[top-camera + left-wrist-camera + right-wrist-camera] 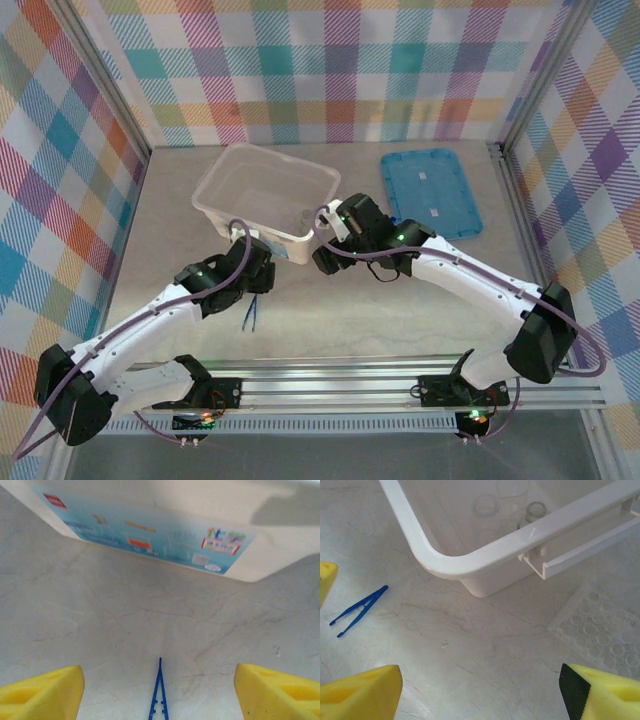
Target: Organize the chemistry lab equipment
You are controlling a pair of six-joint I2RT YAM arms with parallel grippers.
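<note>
Blue tweezers point(159, 692) lie flat on the pale desk point(100, 630), right between the spread fingers of the left hand point(159, 700) with their joined end pointing ahead. That hand pinches nothing. Just beyond it stands the labelled wall of the box point(150, 530). The right hand point(480, 695) is spread wide too and empty, hovering over bare desk at the box's near corner. The tweezers sit ahead and to its left, apart from the box. Past the rim, inside the box, a glass flask point(535, 511) and a small clear cup point(485, 504) sit close together. Ahead and to the right of this hand lies a clear tray point(600, 630) with round wells, on the desk beside the box's handle. A blue lid point(430, 190) lies flat beyond the right arm
</note>
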